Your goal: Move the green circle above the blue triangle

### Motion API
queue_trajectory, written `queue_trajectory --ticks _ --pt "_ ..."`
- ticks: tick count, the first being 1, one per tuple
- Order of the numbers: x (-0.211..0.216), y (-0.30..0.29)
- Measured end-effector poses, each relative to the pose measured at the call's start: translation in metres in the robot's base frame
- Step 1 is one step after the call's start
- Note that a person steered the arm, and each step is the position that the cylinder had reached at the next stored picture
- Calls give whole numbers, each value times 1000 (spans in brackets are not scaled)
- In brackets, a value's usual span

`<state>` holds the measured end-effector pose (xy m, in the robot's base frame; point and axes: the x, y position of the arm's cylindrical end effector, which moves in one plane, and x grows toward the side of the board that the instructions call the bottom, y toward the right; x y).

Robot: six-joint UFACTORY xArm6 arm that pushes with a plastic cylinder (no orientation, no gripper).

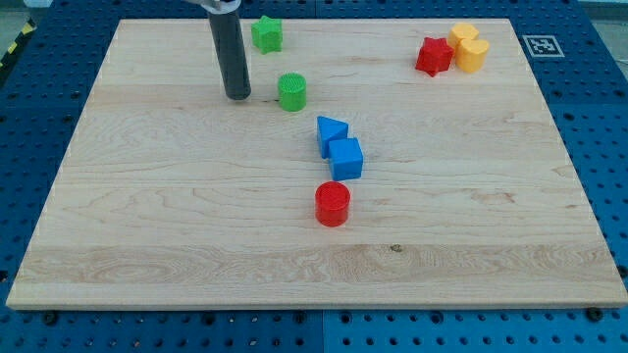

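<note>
The green circle [291, 92] stands on the wooden board [147, 216], above and to the left of the blue triangle [331, 131]. A gap separates the two. My tip [237, 96] rests on the board just left of the green circle, a short gap away and not touching it. The rod rises from the tip to the view's top.
A blue cube [345, 159] touches the blue triangle's lower right. A red cylinder [333, 204] stands below the cube. A green star [266, 34] sits near the top edge. A red star [433, 56] and two yellow blocks [469, 47] cluster at the top right.
</note>
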<state>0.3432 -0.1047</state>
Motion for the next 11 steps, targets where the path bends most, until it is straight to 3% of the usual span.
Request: queue_trajectory --ticks 3,9,11 --pt "-11 33" --pt "6 89" --pt "-55 1"
